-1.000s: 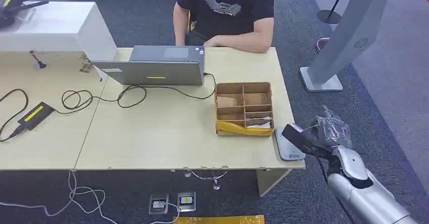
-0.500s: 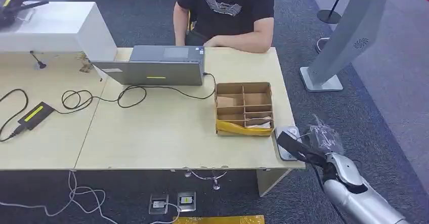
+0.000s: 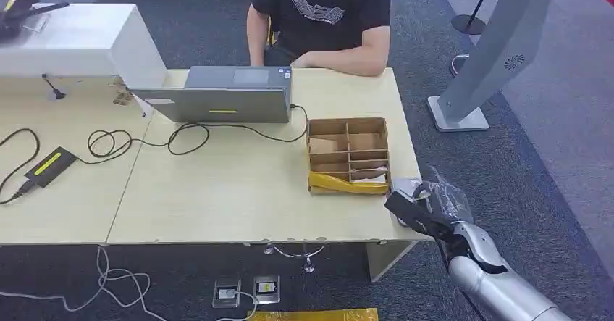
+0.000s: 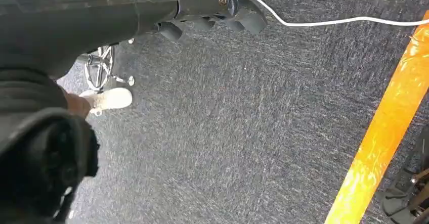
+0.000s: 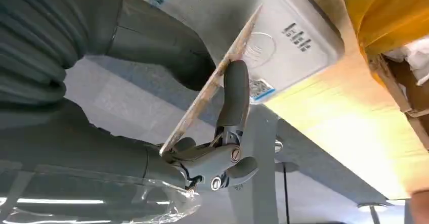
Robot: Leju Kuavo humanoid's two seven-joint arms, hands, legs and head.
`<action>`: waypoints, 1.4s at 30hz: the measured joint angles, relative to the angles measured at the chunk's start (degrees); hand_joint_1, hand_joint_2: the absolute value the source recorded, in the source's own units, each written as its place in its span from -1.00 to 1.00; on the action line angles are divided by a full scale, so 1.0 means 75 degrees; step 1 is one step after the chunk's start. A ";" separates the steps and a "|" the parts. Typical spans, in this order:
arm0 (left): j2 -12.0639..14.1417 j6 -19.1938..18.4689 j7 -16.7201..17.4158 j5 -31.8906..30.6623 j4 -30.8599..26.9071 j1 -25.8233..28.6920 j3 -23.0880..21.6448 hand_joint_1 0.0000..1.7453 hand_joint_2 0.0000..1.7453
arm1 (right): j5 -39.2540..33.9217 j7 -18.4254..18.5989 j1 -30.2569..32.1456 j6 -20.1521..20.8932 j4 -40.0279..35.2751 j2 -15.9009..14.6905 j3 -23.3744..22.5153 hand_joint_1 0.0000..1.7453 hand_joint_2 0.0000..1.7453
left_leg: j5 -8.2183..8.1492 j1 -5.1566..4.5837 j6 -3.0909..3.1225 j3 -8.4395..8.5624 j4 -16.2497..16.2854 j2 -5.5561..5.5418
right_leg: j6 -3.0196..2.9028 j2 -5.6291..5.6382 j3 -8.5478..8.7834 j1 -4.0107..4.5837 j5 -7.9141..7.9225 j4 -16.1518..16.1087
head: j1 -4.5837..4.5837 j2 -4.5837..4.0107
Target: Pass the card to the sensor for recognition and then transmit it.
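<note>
- Dark grey carpet runs under a pale wooden table; a flat light-grey card reader sits at its corner, beside an open brown cardboard divider box.
- Over that reader, the robot's right hand pinches a thin, flat, dark-faced card between thumb and a dark finger.
- From the wrist, the card stands edge-on, its long axis slanting across the reader's top, near it; I cannot tell if they touch.
- I judge the coming move to be lifting the card away from the reader.
- Small dark print and a contactless wave mark sit on the reader; neither is readable.
- Its left hand hangs by the floor; grip not discernible.
</note>
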 joint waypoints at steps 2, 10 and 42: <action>0.0003 -0.0006 0.0000 -0.0032 0.0003 -0.0003 0.0000 -1.00 -1.00 | -0.0119 -0.0082 -0.0029 -0.0032 0.0198 0.0082 0.0055 1.00 1.00 | 0.0000 0.0000 0.0000 0.0014 0.0000 0.0002 | 0.0000 0.0000 0.0013 0.0000 0.0001 -0.0001 | 0.0000 0.0000; 0.0003 -0.0006 0.0000 -0.0047 0.0003 -0.0002 0.0000 -1.00 -1.00 | -0.0233 -0.0175 -0.0188 -0.0122 0.0719 0.0303 0.0157 1.00 1.00 | 0.0001 0.0002 0.0000 0.0064 -0.0001 0.0000 | -0.0001 0.0000 0.0066 0.0002 0.0001 -0.0002 | -0.0003 -0.0003; 0.0035 -0.0839 -0.0003 -0.1206 0.0003 -0.0320 0.0000 -1.00 -1.00 | 0.1819 0.2110 -0.0894 0.0806 -0.1162 -0.0872 -0.0639 1.00 1.00 | 0.0006 -0.0004 0.0006 0.0027 0.0003 -0.0014 | 0.0004 -0.0019 0.0034 -0.0003 0.0009 -0.0002 | -0.0003 0.0000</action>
